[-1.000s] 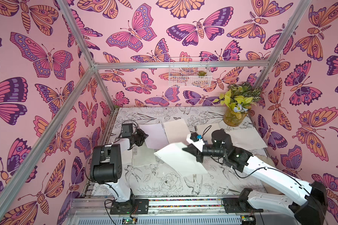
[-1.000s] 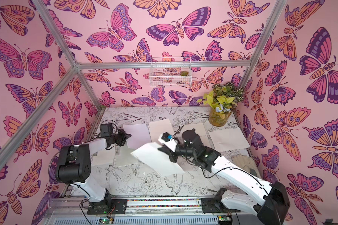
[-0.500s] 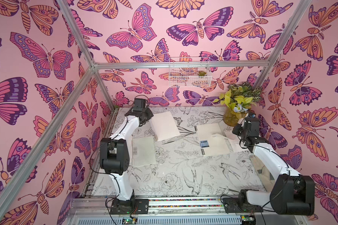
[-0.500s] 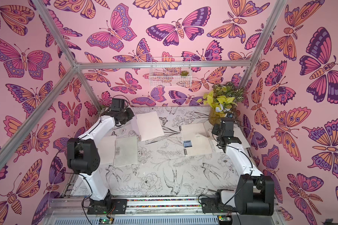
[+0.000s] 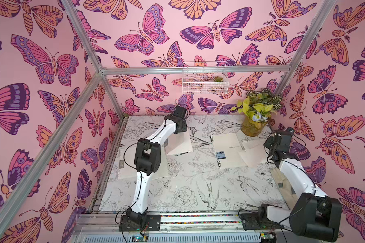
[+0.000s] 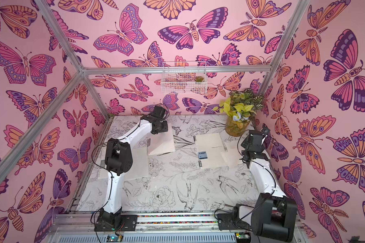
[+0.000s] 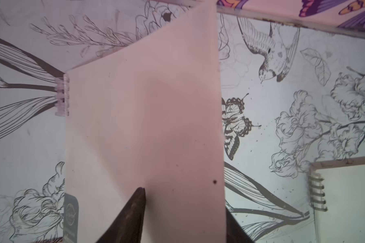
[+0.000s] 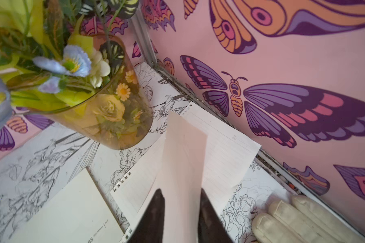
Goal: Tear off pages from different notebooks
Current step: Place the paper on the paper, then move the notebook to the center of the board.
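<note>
By the bench's (image 5: 188, 189) left edge the near notebook (image 5: 124, 173) is laid flat, partly under the left arm (image 5: 148, 155). Farther back, toward the right edge, the CAMP notebook (image 5: 226, 143) is laid closed, with loose pages (image 5: 253, 155) against its right side. Above these the right gripper (image 8: 181, 191) is held with its jaws apart, one page (image 8: 183, 151) standing between them; contact cannot be judged. Toward the far left corner the left gripper (image 7: 185, 204) is likewise parted astride a raised leaf (image 7: 177, 105) of a white-coil notebook (image 7: 62, 96).
</note>
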